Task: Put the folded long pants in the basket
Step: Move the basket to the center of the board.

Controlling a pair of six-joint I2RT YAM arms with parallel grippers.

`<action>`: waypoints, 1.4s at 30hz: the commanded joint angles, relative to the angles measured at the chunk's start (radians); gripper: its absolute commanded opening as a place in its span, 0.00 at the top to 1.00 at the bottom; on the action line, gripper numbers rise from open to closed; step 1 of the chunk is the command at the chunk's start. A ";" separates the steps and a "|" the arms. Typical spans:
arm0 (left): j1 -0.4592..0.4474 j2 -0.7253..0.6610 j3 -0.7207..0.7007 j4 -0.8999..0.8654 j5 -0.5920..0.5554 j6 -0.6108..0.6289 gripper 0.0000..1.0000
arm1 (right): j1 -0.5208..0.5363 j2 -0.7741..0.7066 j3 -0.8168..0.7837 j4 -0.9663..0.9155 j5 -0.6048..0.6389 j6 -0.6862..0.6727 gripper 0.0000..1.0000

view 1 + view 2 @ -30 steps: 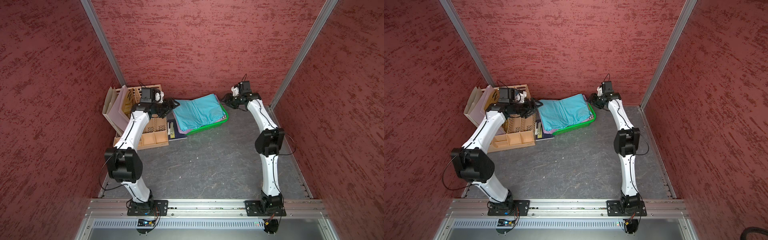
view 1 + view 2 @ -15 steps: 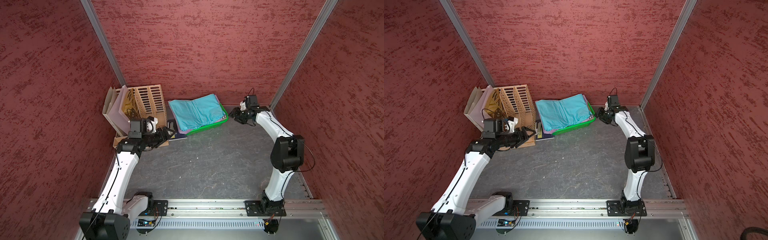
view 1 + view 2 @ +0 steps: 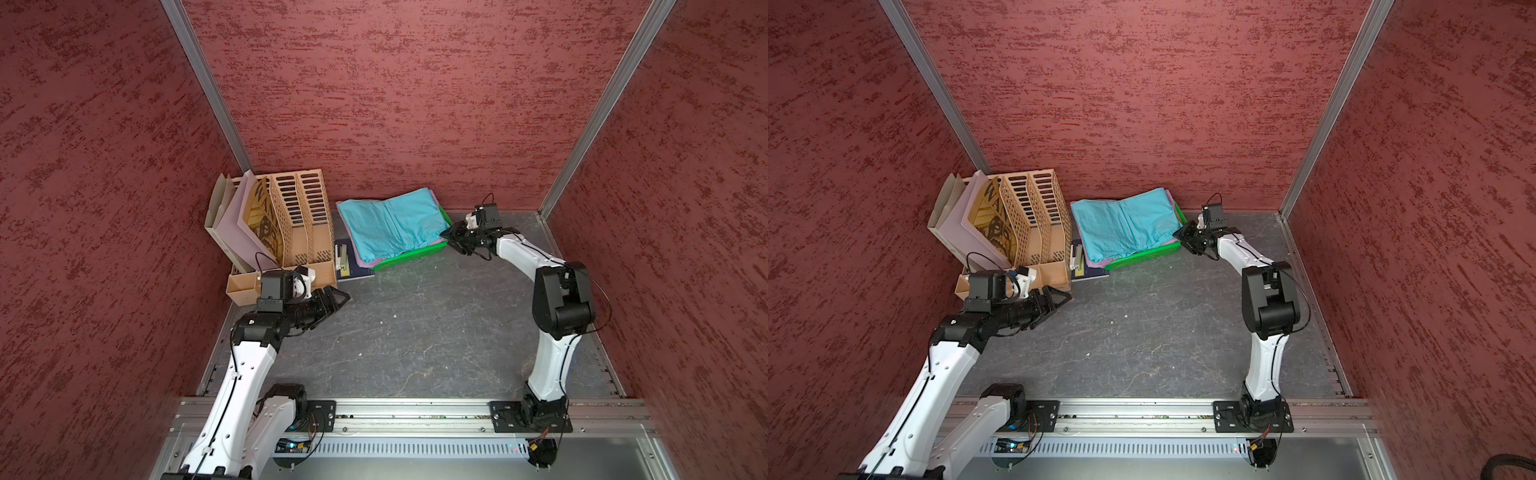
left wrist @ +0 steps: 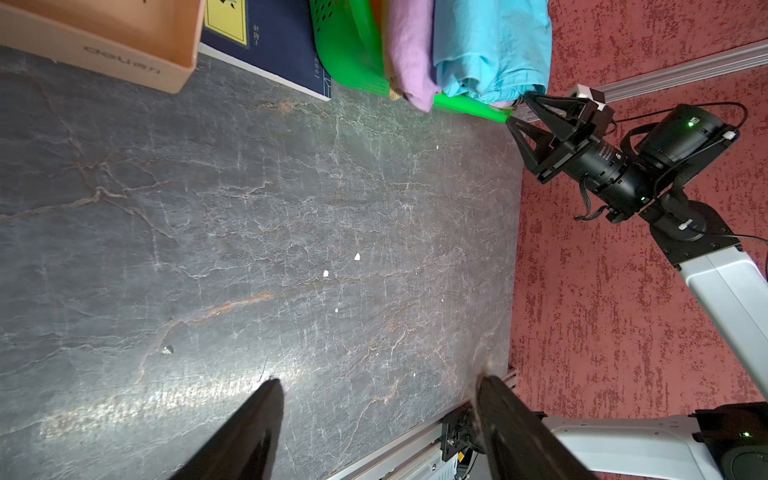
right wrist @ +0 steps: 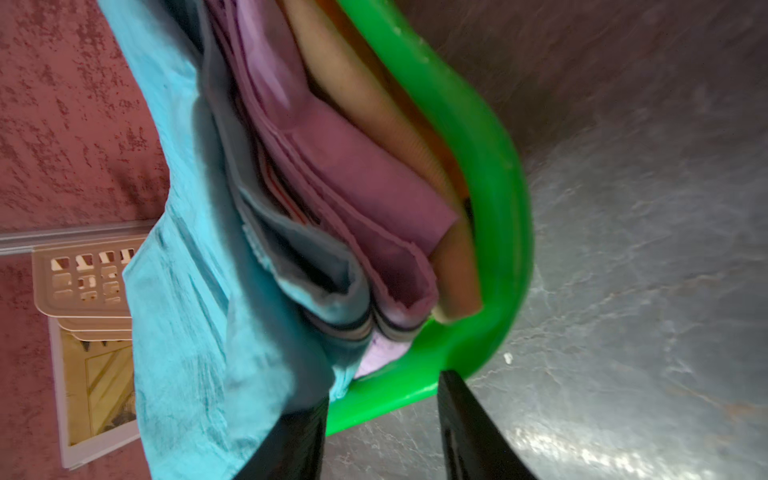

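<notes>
The green basket sits at the back of the floor with the folded long pants stacked in it. The teal pair lies on top, then the lilac pair and the khaki pair. My right gripper is at the basket's right front corner. Its fingers stand apart with the green rim between them. My left gripper hangs open over bare floor in front of the organiser, holding nothing.
A beige slotted file organiser with folders stands in the back left corner. A dark blue book with a stapler on it lies between the organiser and the basket. Red walls close in on three sides, and a metal rail runs along the front.
My left arm has drawn back from beside the basket to the front of the organiser. My right gripper has moved from the basket's right back corner to its right front corner, and its fingers have narrowed.
</notes>
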 commanded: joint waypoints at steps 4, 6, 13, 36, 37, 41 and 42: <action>0.006 0.001 -0.004 0.005 0.007 0.010 0.22 | 0.014 0.073 0.007 0.051 0.015 0.065 0.62; 0.006 0.004 -0.010 0.010 0.006 0.009 0.22 | 0.017 0.089 0.018 0.041 0.012 0.076 0.64; 0.007 -0.003 -0.013 0.009 0.003 0.009 0.22 | 0.018 -0.026 -0.061 0.046 0.021 0.058 0.61; 0.009 -0.004 -0.016 0.006 -0.003 0.006 0.22 | 0.018 -0.103 -0.147 0.085 0.044 0.137 0.64; 0.009 0.000 -0.015 0.006 -0.003 0.007 0.22 | 0.018 -0.106 -0.151 0.077 0.048 0.136 0.64; 0.009 0.004 -0.018 0.011 -0.005 0.006 0.22 | 0.018 -0.083 -0.139 0.094 0.042 0.132 0.64; 0.009 0.003 -0.018 0.012 -0.005 0.006 0.22 | 0.018 -0.070 -0.124 0.093 0.036 0.133 0.64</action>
